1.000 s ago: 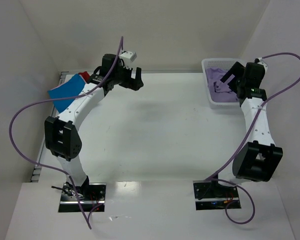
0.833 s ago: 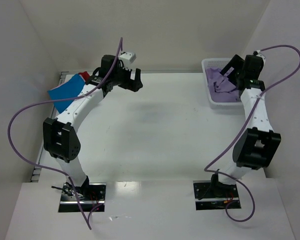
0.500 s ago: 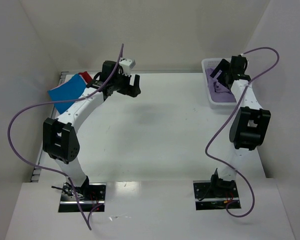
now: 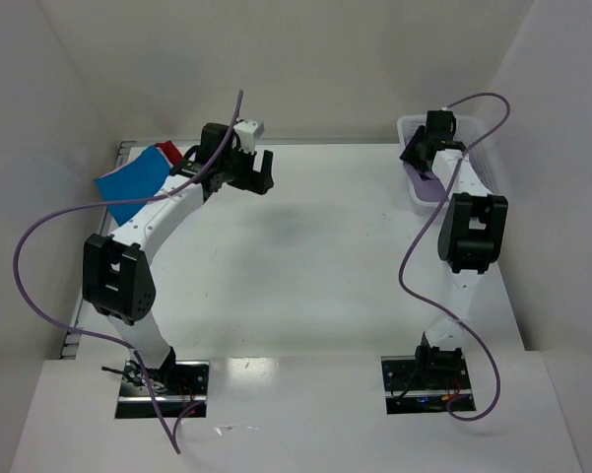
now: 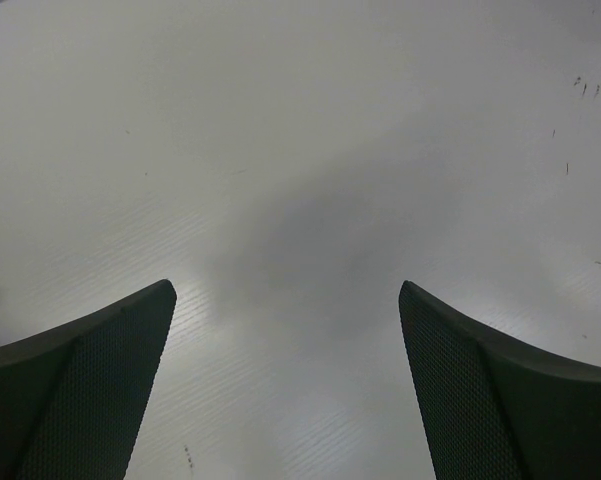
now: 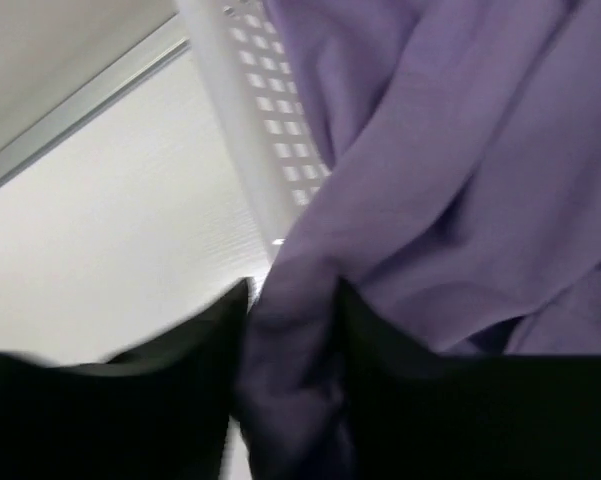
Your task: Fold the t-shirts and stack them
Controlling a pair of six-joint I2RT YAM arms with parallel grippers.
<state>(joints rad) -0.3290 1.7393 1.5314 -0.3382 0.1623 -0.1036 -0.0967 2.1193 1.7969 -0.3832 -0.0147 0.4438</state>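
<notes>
While a bright blue folded t-shirt [image 4: 128, 182] and a red t-shirt [image 4: 167, 153] sit at ten o'clock, the large lavender-purple cloth t-shirt [image 6: 460, 180] lies crumpled in the white plastic mesh basket [image 6: 265, 130] at one o'clock, a fold clenched by the right end effector [image 6: 290, 330]. The left end effector [image 5: 287, 287] hangs released. That shirt's folding and stacking remain.

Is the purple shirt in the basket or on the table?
In the basket: the purple shirt lies bunched inside its mesh wall, one fold pinched by the right gripper.
</notes>
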